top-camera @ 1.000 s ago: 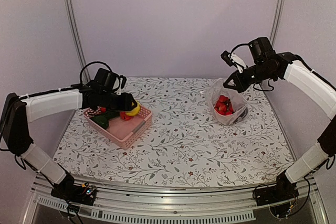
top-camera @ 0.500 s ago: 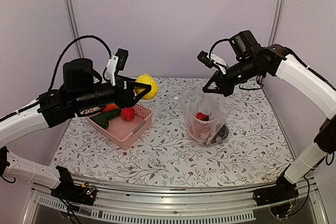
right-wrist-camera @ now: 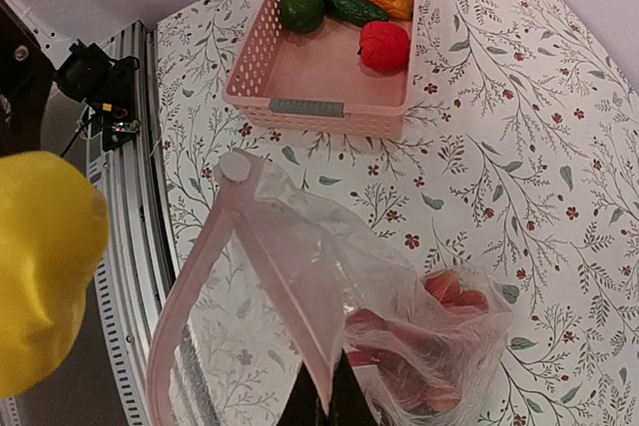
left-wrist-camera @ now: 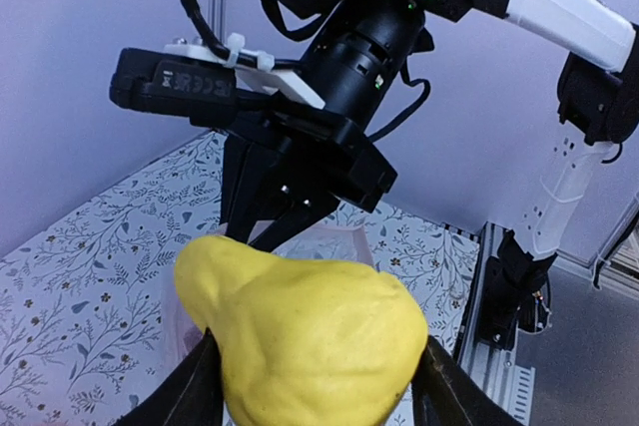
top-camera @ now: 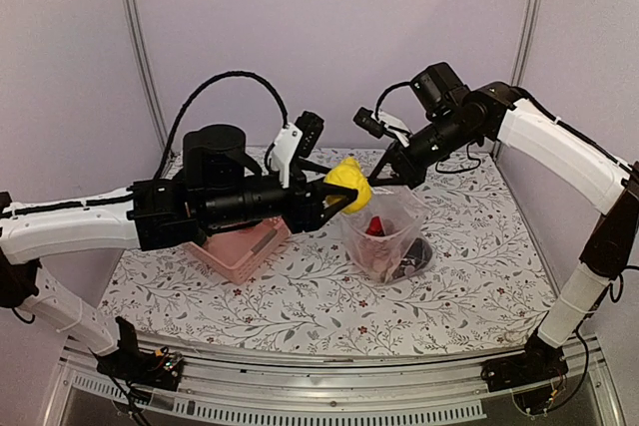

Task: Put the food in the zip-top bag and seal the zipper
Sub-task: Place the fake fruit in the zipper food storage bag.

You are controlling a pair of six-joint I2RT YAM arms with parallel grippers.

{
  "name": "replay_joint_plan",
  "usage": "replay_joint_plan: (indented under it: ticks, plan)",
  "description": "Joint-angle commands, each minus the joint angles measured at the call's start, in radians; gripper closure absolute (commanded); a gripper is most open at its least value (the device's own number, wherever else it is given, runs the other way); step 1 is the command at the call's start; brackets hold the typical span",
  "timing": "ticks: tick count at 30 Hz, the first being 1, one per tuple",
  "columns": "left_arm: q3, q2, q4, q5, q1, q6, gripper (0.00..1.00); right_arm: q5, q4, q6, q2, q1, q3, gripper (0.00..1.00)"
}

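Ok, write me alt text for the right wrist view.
The right gripper pinches the rim of a clear bag, its mouth open, red food inside. A yellow toy fruit hangs at left; a pink basket of toy vegetables sits beyond.

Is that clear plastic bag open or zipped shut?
Open: the bag's pinkish zipper strips gape apart, one edge pinched by the right gripper.

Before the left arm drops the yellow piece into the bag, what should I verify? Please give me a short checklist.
1. Left end effector shut on yellow piece: ok.
2. Right end effector pinching the zip-top bag at its zipper: ok.
3. Bag mouth open: ok.
4. Yellow piece directly above the mouth: cannot tell.
5. Pink basket emptied: not ok, four pieces inside.
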Motion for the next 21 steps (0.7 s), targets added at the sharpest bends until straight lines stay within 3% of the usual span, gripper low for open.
replay_joint_plan:
  ticks: [1, 12, 21]
  plan:
    - [0.059, 0.076, 0.026, -0.066, -0.012, 0.045, 0.65, 0.015, -0.026, 0.0, -0.001, 0.011, 0.032, 1.0]
    - [0.197, 0.257, -0.038, -0.153, -0.011, 0.069, 0.65, 0.053, -0.019, -0.003, -0.074, 0.012, -0.02, 1.0]
    - [0.193, 0.282, -0.047, -0.23, -0.011, 0.064, 0.63, 0.16, 0.01, -0.005, -0.128, 0.012, -0.052, 1.0]
